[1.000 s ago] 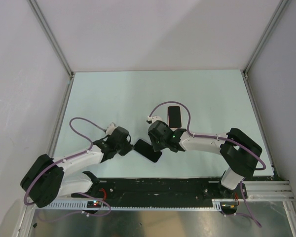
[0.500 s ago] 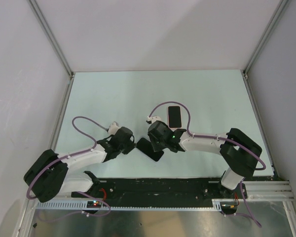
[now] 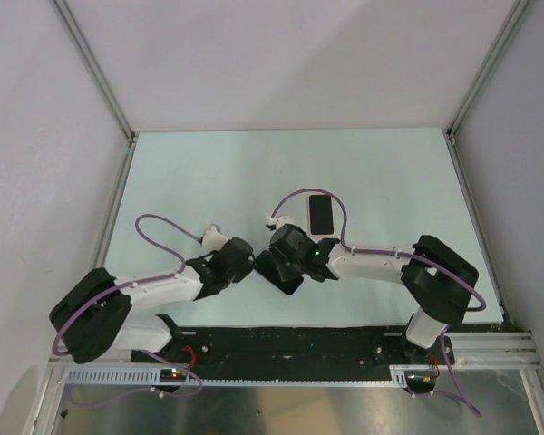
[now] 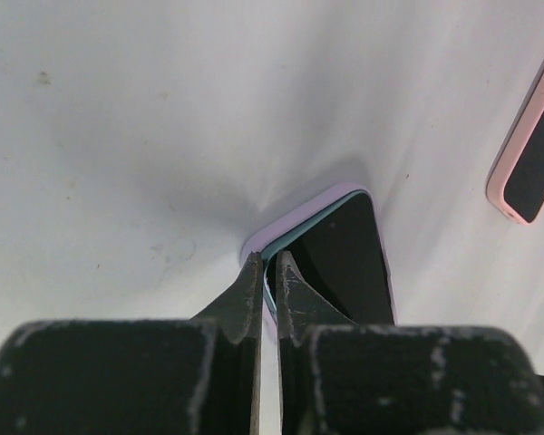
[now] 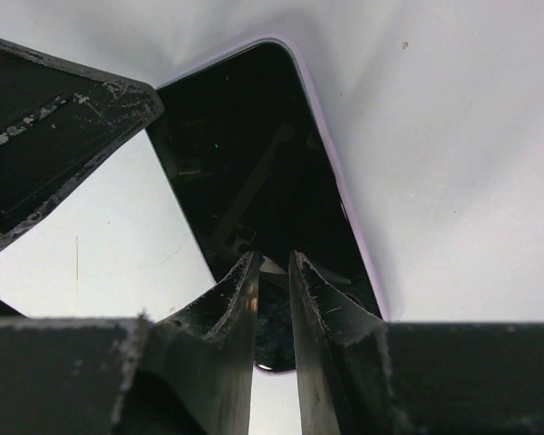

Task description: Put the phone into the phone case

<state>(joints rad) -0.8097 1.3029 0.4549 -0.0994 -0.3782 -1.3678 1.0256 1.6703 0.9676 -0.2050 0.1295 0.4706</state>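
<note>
The left gripper [image 4: 267, 261] has its two fingers drawn almost together, nipping one corner of the phone [image 4: 344, 258]. A thin teal edge shows just inside the rim at the pinch. Facing it, the right gripper [image 5: 272, 260] is likewise narrowed to a slit and hovers over the short end of the same handset, whose screen runs away from its fingertips. Seen from overhead, the two grippers meet nose to nose near the front of the table [image 3: 208, 172], with the phone between them as a dark, slanted shape. Its glass is black and unlit, carrying faint reflections. A lilac phone case [image 4: 295, 216] borders it along the visible edges, rounded at the corner, but how fully the phone sits inside it cannot be made out. A soft shadow lies on the table beneath the raised corner. Farther back and apart from both arms, a pink-edged slab [image 3: 321, 214] with a dark face lies flat on the pale surface.
</note>
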